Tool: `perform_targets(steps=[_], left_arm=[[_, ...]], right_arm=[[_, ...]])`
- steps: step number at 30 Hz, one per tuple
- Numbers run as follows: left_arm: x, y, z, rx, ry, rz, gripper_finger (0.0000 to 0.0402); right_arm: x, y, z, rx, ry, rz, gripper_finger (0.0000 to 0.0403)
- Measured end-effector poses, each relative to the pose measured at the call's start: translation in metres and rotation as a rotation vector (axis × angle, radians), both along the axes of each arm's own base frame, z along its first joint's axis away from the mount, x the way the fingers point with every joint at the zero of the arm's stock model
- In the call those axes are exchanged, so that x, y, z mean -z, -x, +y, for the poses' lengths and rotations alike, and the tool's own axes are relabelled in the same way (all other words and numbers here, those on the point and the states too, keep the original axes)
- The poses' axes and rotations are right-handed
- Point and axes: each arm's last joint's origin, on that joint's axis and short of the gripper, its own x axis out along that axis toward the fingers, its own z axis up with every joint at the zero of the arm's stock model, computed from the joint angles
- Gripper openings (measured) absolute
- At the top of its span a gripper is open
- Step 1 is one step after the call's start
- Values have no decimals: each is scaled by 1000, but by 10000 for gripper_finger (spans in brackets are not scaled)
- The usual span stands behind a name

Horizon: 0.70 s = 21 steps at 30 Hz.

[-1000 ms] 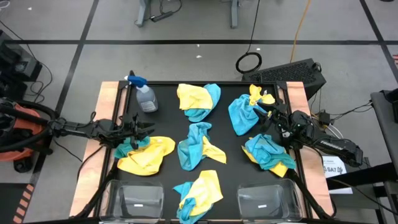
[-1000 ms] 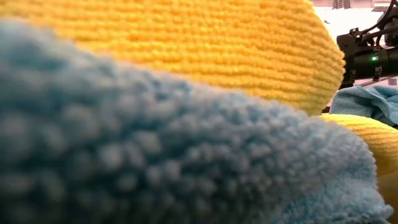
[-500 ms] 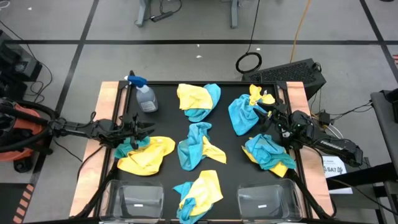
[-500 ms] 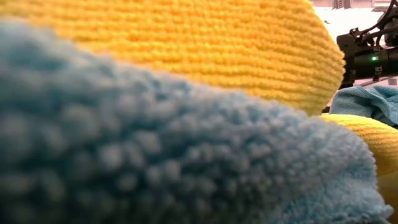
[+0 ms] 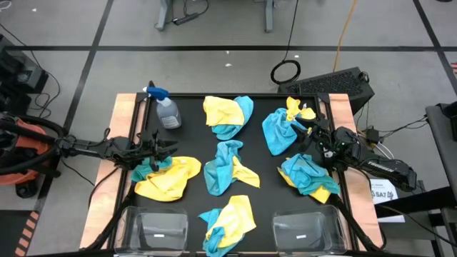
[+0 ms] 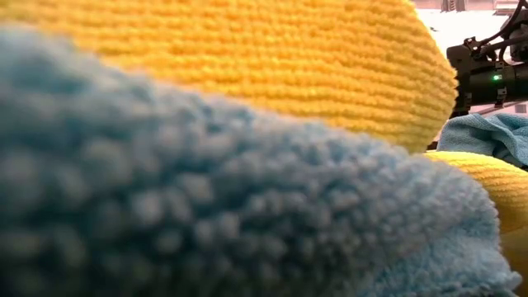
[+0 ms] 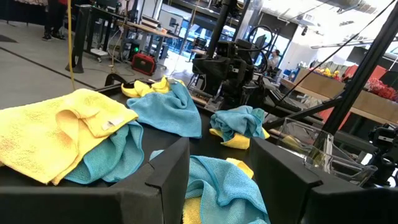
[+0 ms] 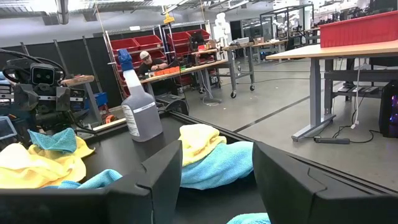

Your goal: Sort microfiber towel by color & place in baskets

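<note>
- While both bins wait unfilled at the table's near edge, the left gripper (image 5: 158, 150) hovers beside the spray bottle (image 5: 166, 111), its fingers parted over a yellow-and-turquoise towel pile (image 5: 168, 175).
- To do this pick well, it should probably pinch one colour only, since the fuzzy cloths lie tangled and would likely drag each other.
- Right of the bottle, three more crumpled mixed piles (image 5: 228, 114) run down the black mat's middle; soft, limp and folded.
- Farther right of the bottle, the right gripper (image 5: 312, 130) sits with fingers apart between two turquoise-heavy heaps (image 5: 276, 132).
- The left basket (image 5: 158, 227) and right basket (image 5: 303, 228) are clear, rigid and round-cornered.
</note>
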Motion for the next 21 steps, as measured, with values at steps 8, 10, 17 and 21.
perform_targets(steps=[8,10,17,21], left_arm=[[0,0,0,0,2,0,175],[0,0,0,0,0,0,175],[0,0,1,-28,-36,1,175],[-9,1,2,-73,-115,-68,175]], right_arm=[[0,0,0,0,0,0,187],[0,0,0,0,0,0,187],[0,0,0,0,0,0,187],[0,0,0,0,0,0,187]])
